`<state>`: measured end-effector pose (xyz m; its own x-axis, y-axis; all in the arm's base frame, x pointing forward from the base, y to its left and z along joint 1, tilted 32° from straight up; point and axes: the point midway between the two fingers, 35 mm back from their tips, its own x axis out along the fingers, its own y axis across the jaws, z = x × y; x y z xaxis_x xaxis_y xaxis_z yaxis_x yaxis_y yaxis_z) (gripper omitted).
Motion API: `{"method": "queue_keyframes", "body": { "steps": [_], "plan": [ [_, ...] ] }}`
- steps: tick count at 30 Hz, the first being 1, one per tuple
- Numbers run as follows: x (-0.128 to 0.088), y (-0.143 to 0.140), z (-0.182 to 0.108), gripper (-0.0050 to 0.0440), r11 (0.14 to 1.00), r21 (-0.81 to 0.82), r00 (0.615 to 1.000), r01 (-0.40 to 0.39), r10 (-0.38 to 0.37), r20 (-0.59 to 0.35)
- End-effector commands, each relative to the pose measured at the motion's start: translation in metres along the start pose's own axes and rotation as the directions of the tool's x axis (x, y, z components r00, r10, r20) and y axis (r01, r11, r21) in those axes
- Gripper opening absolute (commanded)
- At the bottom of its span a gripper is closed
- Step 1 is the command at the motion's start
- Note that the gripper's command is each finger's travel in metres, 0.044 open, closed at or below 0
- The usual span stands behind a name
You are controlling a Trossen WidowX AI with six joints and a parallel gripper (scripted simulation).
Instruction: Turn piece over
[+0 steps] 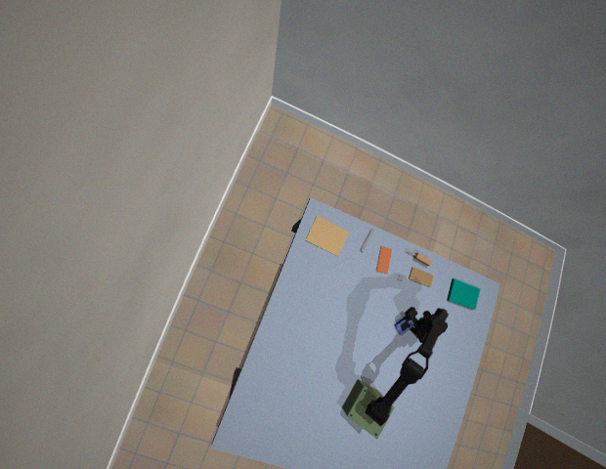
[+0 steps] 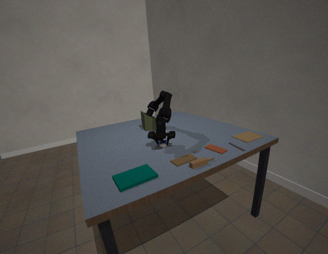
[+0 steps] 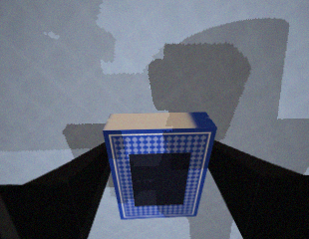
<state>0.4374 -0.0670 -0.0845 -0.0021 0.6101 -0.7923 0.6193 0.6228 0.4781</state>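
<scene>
Grey-blue matting covers the table (image 2: 271,142) under our arm, with a tan sheet (image 1: 326,234), an orange tile (image 1: 384,259), two wooden blocks (image 1: 420,276) and a green slab (image 1: 463,293) lined up well away from the work, taken left to right in the top view. We judge the task barely begun: the piece (image 3: 159,171), a small block with a blue dotted border and dark centre, lies flat on the mat (image 1: 293,363) with its marked side up, so the whole turn and the withdrawal remain. Our gripper (image 3: 159,199) is clamped on the piece, one dark finger (image 3: 60,194) pressing its left edge and the other its right, the piece squarely between them, below the wrist.
</scene>
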Motion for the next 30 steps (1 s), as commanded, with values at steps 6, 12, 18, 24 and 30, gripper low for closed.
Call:
{"method": "queue_keyframes", "body": {
  "steps": [6,12,18,24,30],
  "plan": [
    [-0.024,0.0,-0.005,0.0,1.0,0.003,1.0,0.0,0.001,-0.005],
    [-0.037,0.0,-0.008,0.0,1.0,0.005,1.0,-0.001,0.001,-0.008],
    [-0.041,-0.001,-0.01,0.0,0.999,-0.038,1.0,0.006,-0.007,-0.013],
    [-0.093,0.007,-0.023,0.0,0.935,-0.349,0.998,0.059,-0.062,0.002],
    [-0.11,0.009,-0.027,0.0,0.892,-0.447,0.997,0.075,-0.079,0.011]
  ]
}}
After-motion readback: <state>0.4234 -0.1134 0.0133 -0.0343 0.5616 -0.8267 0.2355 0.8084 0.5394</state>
